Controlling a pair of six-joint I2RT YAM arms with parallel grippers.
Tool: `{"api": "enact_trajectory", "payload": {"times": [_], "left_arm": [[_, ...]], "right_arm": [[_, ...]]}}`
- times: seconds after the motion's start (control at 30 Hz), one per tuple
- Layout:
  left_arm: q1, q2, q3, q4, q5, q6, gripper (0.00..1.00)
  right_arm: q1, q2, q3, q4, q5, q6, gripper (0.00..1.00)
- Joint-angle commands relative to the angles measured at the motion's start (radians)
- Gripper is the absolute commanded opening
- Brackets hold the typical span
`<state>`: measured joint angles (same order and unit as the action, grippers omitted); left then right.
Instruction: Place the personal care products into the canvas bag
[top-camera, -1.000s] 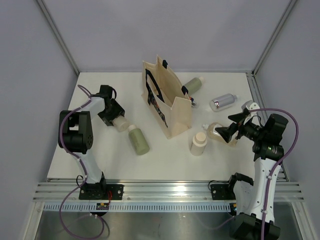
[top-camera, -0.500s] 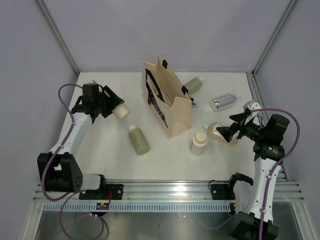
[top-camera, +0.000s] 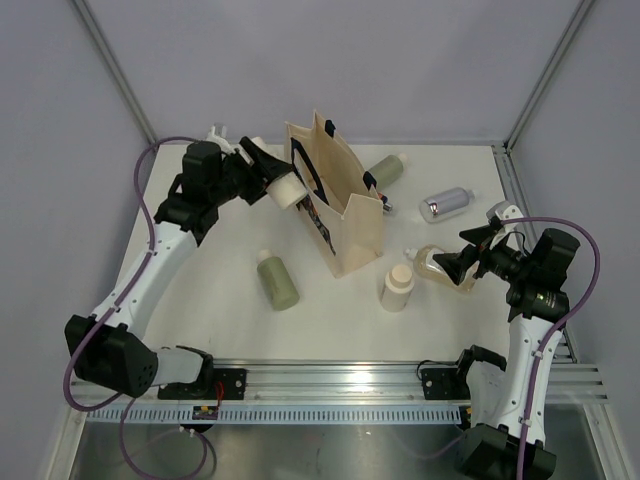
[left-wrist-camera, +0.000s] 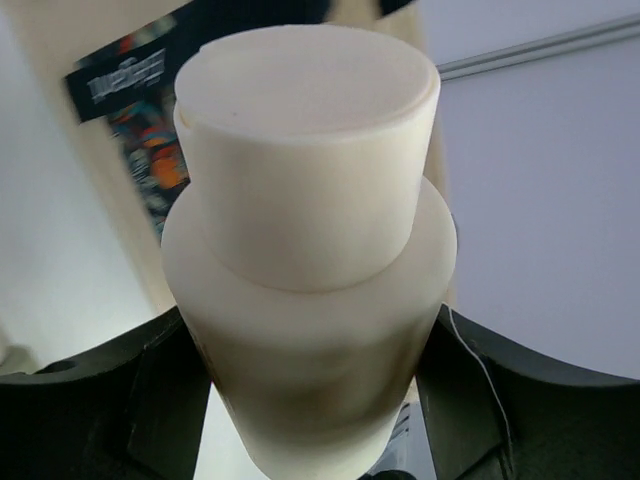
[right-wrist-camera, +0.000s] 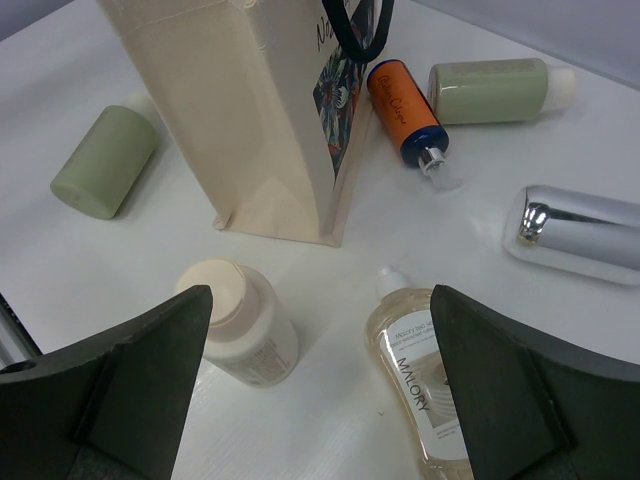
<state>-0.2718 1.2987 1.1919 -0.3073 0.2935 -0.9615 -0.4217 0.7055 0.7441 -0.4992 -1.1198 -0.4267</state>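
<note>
Over the white table (top-camera: 330, 310), the left gripper (top-camera: 262, 172), jaws clamped on a cream bottle (top-camera: 285, 187), has swung it up beside the mouth of the canvas bag (top-camera: 355, 225), probably ready to drop in. The right gripper (top-camera: 452, 263) hovers, jaws apart.

canvas bag (top-camera: 335, 205): frame centre, upright on table (top-camera: 215, 305) | raised bottle (top-camera: 287, 187): at bag's upper left | lying bottle (top-camera: 277, 279): lower left of bag | standing bottle (top-camera: 397, 287): lower right of bag, flat bottle (top-camera: 440, 268) just right of it | rear bottle (top-camera: 385, 170), side bottle (top-camera: 447, 204): upper right of bag
</note>
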Motion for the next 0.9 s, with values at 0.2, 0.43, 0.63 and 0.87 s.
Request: {"api": "enact_trajectory", "payload": {"times": [0.2,0.43,0.63,0.87], "left_arm": [[-0.133,0.172,0.36,0.163,-0.027,0.003,0.0],[-0.208,0.399,0.619,0.036,-0.125,0.135,0.0],[-0.251,0.514,0.701,-0.07,-0.208,0.265,0.01],[-0.282,0.6,0.684,-0.085,-0.179,0.343,0.24]], "right_arm": [[-0.008,0.0,0.009,0.008,-0.029,-0.007,1.0],[-0.011,-0.003,0.009,0.001,-0.038,-0.011,0.99],[-0.012,-0.003,0.009,-0.001,-0.044,-0.012,1.0],[-0.014,0.0,0.008,-0.002,-0.043,-0.015,0.99]]}}
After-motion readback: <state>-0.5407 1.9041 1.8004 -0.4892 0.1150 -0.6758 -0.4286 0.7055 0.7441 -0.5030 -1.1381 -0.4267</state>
